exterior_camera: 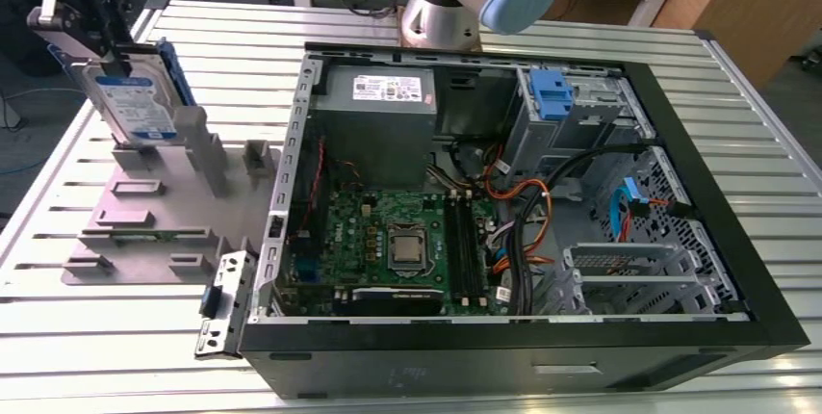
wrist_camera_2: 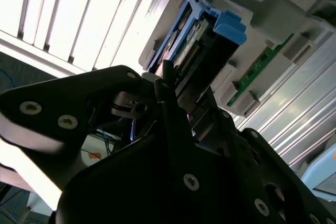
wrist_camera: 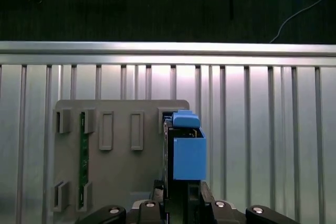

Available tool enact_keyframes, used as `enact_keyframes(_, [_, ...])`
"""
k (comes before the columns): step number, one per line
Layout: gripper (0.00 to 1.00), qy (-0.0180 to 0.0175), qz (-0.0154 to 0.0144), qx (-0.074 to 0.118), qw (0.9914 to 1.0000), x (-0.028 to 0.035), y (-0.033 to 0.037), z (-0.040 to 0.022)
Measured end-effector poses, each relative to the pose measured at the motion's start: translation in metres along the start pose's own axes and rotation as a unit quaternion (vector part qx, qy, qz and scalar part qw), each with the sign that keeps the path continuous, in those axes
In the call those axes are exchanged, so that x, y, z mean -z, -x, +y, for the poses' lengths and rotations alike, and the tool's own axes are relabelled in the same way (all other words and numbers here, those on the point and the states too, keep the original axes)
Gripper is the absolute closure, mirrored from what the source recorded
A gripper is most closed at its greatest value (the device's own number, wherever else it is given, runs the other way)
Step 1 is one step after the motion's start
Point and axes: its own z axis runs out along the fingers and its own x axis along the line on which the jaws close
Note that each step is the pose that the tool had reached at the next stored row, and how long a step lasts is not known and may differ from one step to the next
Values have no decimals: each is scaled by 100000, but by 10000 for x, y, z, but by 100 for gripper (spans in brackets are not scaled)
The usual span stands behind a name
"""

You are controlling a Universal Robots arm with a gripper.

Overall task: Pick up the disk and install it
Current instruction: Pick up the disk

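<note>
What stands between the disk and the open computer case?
In the exterior view, upright posts of the grey fixture plate stand between disk and case.

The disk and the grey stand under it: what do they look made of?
The disk: silvery metal casing, dull sheen, with a white-and-blue label, likely paper. Its blue rails: matte moulded plastic, by the even colour. The grey stand: uniform matte grey with blocky slots, probably plastic; hard to confirm.

The claw (exterior_camera: 111, 56) is cut off by the exterior view's edge, and it covers the top end of the disk (exterior_camera: 135, 106).
</note>
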Motion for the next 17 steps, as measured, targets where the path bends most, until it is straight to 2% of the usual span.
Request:
enact_keyframes(2, [65,8,2,0,100000,34,1,1])
enact_keyframes(13, [65,-1,3,0,100000,33,1,1])
enact_keyframes(17, [65,3,9,1,100000,64,2,2])
